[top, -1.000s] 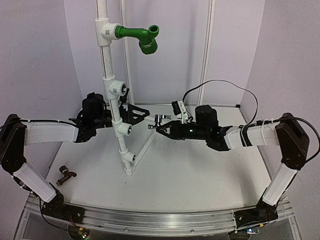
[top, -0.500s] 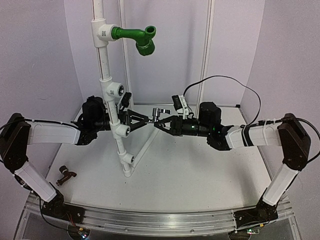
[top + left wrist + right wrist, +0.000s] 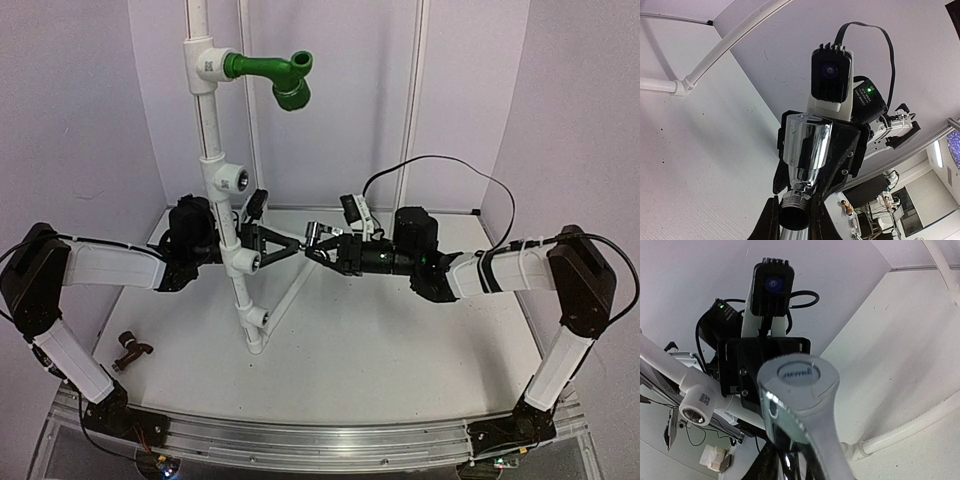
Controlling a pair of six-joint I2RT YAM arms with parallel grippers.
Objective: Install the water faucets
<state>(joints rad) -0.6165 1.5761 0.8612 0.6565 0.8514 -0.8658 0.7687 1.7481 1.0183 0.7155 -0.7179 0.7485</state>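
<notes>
The chrome faucet (image 3: 313, 237) hangs in mid-air between my two grippers, just right of the white pipe stand (image 3: 212, 140). My left gripper (image 3: 300, 246) is shut on its threaded inlet end (image 3: 795, 204), one black finger on each side. My right gripper (image 3: 326, 250) still flanks the shiny body (image 3: 806, 142) from the other side; whether its fingers press on it does not show. In the right wrist view the lever handle (image 3: 800, 390) fills the view and hides the jaws. The dark reddish-brown faucet (image 3: 131, 350) lies on the table at the near left, away from both grippers.
A green faucet sticks out of the top tee. Open white tees (image 3: 245, 259) sit lower on the stand, just left of the left fingers. A slanted brace pipe (image 3: 290, 290) runs below the grippers. White walls enclose the back.
The right arm carried the chrome faucet left and slightly up to the left gripper. The left gripper went from wide open to shut on the faucet's threaded end.
</notes>
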